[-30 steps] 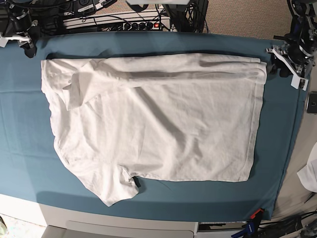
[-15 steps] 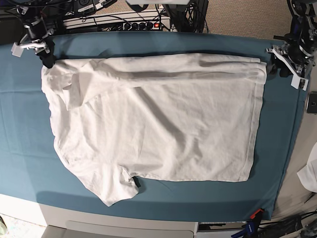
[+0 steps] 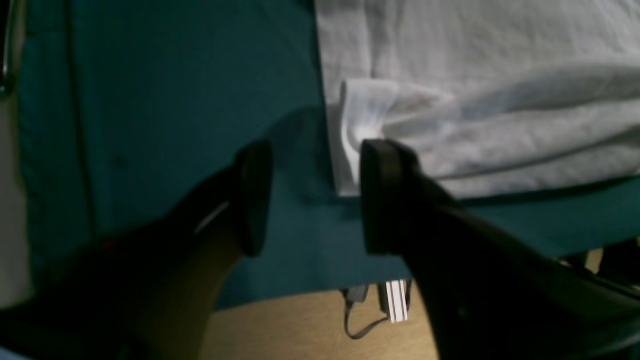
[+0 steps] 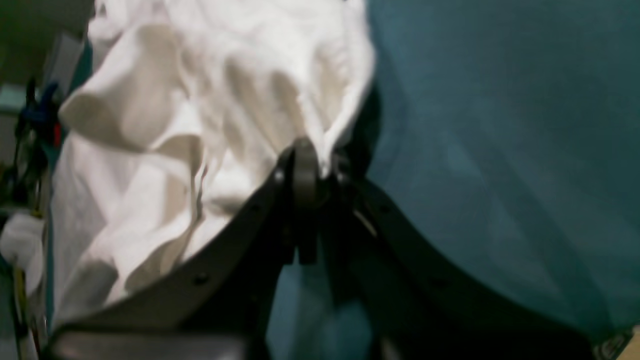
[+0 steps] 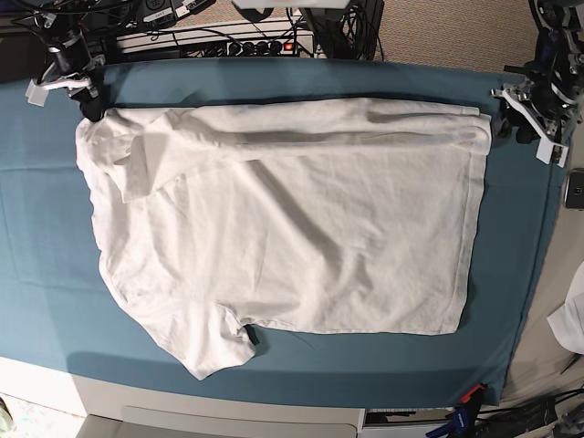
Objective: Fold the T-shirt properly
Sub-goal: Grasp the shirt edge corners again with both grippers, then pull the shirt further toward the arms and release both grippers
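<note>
T-shirt (image 5: 283,237): white, thin, wrinkly; lies flat mid-frame, top edge folded over.
Change: right gripper (image 4: 305,170) moved to the shirt's upper-left corner and pinched shut on it.
Meaning: next fold can probably start.
Left gripper (image 3: 310,195): partly open, holds nothing, at the upper-right corner.
Teal cloth (image 5: 36,228): smooth, underneath.

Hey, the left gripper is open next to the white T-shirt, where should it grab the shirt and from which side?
Probably the folded hem corner of the T-shirt, where the layers bunch into a raised lip. The left gripper sits just off that edge over the teal cloth, open, so slide in from the cloth side, one finger under and one over. The right gripper already pinches the far corner.
</note>
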